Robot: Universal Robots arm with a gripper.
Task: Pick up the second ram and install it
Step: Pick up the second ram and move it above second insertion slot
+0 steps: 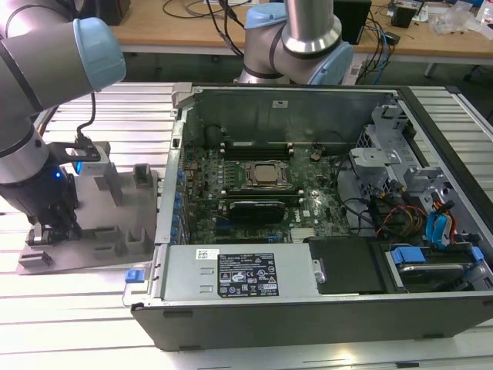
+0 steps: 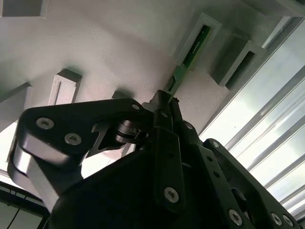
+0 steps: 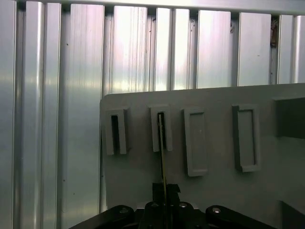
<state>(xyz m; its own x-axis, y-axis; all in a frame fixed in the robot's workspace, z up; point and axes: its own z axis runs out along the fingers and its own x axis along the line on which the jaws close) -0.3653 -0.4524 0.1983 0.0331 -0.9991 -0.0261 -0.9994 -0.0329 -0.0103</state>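
The second ram (image 2: 191, 48) is a thin green stick standing on edge in a slot of the grey holder block (image 2: 119, 43). In the first wrist view the ram (image 3: 162, 143) shows edge-on as a narrow line rising out of the second slot. My gripper (image 2: 166, 99) is shut on the ram's near end, with the black fingers (image 3: 157, 191) pressed against both faces. In the exterior view the gripper (image 1: 51, 228) reaches down onto the holder (image 1: 115, 223), at the exterior view's left of the open computer case (image 1: 185, 154).
The motherboard (image 1: 262, 193) lies inside the case with long black slots (image 1: 254, 146) above and below the processor socket. A power supply (image 1: 239, 274) sits along the near wall. Cables and drive bays (image 1: 416, 208) crowd the right side. Ribbed aluminium table (image 3: 57, 95) surrounds the holder.
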